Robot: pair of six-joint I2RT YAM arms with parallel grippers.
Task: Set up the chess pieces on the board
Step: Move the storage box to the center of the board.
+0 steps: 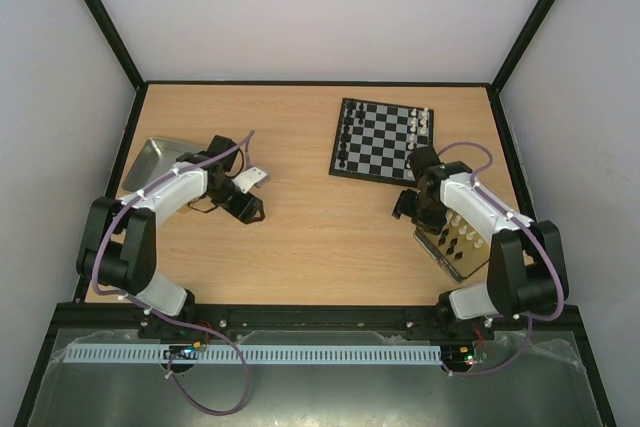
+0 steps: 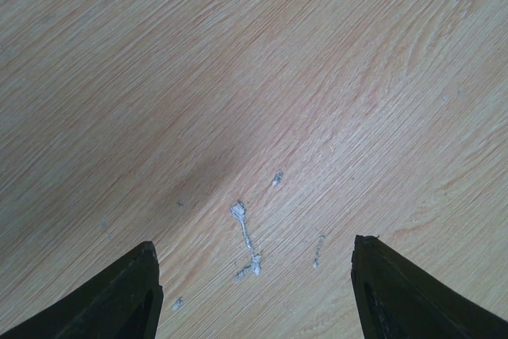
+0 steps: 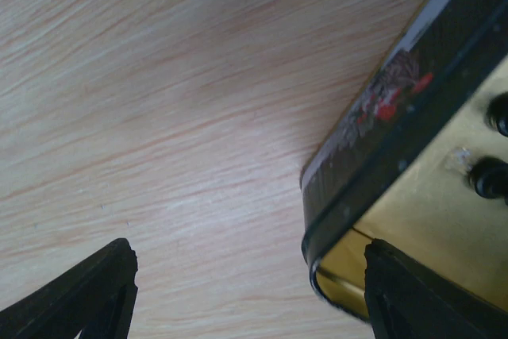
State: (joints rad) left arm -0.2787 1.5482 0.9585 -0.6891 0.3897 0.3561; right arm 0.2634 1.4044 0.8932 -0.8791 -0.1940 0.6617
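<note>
**Q:** Gripper status?
**A:** Both wide and empty: left gripper (image 2: pixel 254 242) over bare table, right gripper (image 3: pixel 248 244) over the gold tin (image 3: pixel 397 220) corner. The board (image 1: pixel 380 140) sits far right; unplaced chess pieces (image 1: pixel 458 235) stand in the tin, near right.
**Q:** Hazard?
**A:** Descending here could strike the tin wall and topple pieces.

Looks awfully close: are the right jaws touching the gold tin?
Cannot tell. In the right wrist view the gold tin's corner sits between the open jaws, contact unclear.
</note>
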